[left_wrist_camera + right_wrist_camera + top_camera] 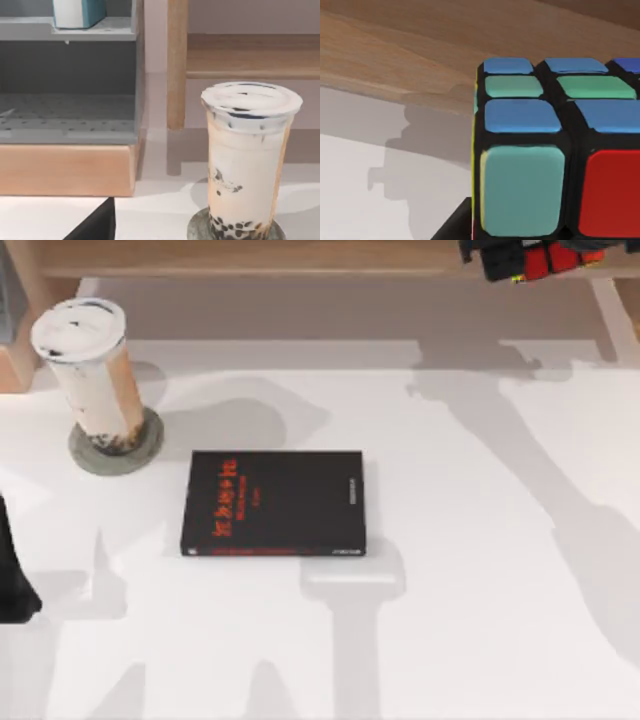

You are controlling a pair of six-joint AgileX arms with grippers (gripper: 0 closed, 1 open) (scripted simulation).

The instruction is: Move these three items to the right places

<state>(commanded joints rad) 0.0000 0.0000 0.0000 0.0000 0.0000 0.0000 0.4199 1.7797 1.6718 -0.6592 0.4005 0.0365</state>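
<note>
Right now the black book with red lettering (273, 502) lies flat on the white table (480, 620), and I'll place everything else from it. Up and to its left stands the tall tan-orange drink cup with a white lid (92, 375), upright on the flat round grey coaster disc (117, 450); the left wrist view shows dark pearls at the cup's bottom and the disc's rim under its base. Behind the cup in that view is a wood-and-grey shelf unit (70, 125), and a light-blue book with white page edges (79, 12) stands on its upper shelf. Far up and to the right of the black book, raised near a wooden ledge (280, 255), my right gripper holds a colour-tiled puzzle cube (540, 258). Left of the black book, at the table's edge, a dark piece of the left arm (12, 585) shows. The right gripper is clenched on the cube; whether the left one is clenched or released, I cannot tell.
</note>
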